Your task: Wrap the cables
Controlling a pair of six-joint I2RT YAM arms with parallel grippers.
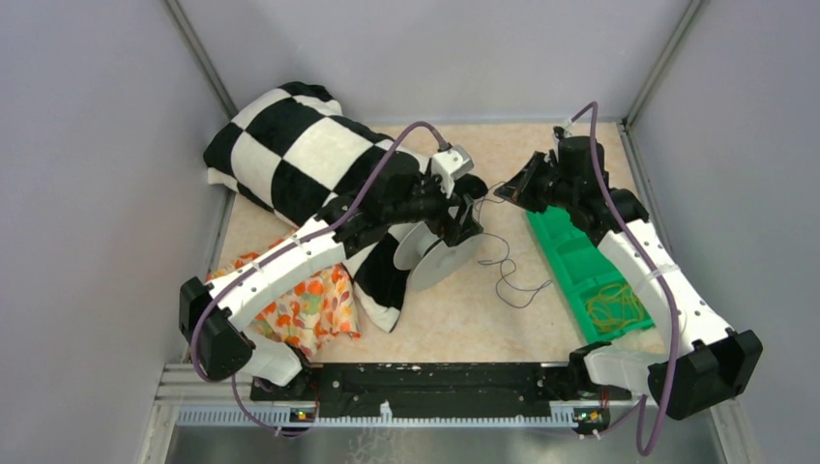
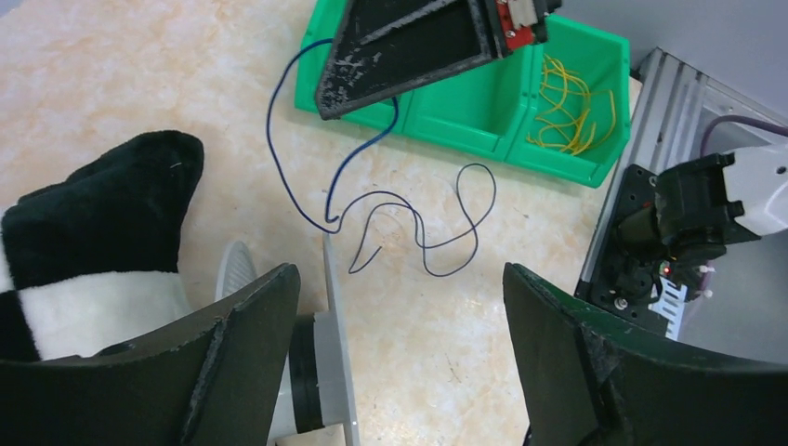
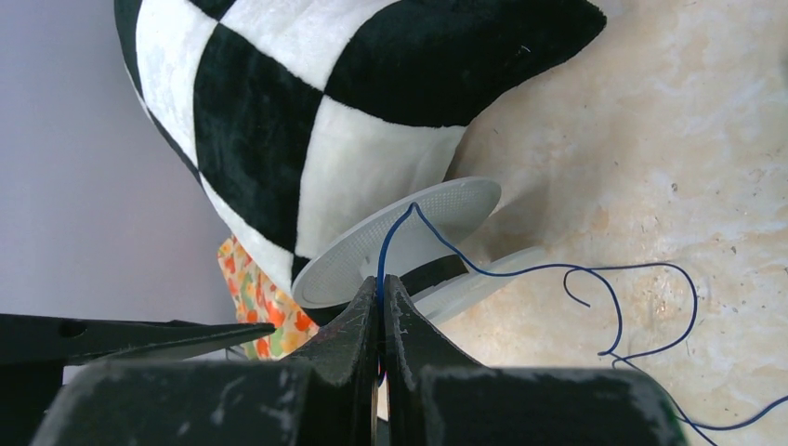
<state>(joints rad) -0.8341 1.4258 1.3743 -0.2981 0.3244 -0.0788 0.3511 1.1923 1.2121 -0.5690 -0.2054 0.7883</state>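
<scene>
The cable [image 1: 512, 280] is a thin dark blue wire lying in loops on the table between the arms. It also shows in the left wrist view [image 2: 409, 223]. My right gripper [image 3: 382, 283] is shut on one end of the cable [image 3: 558, 269] and holds it just off the rim of a white spool [image 3: 400, 237]. The right gripper also shows in the top view [image 1: 503, 191]. My left gripper [image 2: 400, 279] is open over the spool [image 2: 334, 307]. The spool's black core lies against the left finger [image 2: 232, 353]. In the top view the spool [image 1: 440, 261] is tilted on edge below the left gripper [image 1: 464, 208].
A black and white checkered pillow [image 1: 300, 155] lies at the back left, touching the spool. A floral cloth [image 1: 309, 304] lies under the left arm. A green tray [image 1: 580, 261] on the right holds a tangled yellow cable. Grey walls enclose the table.
</scene>
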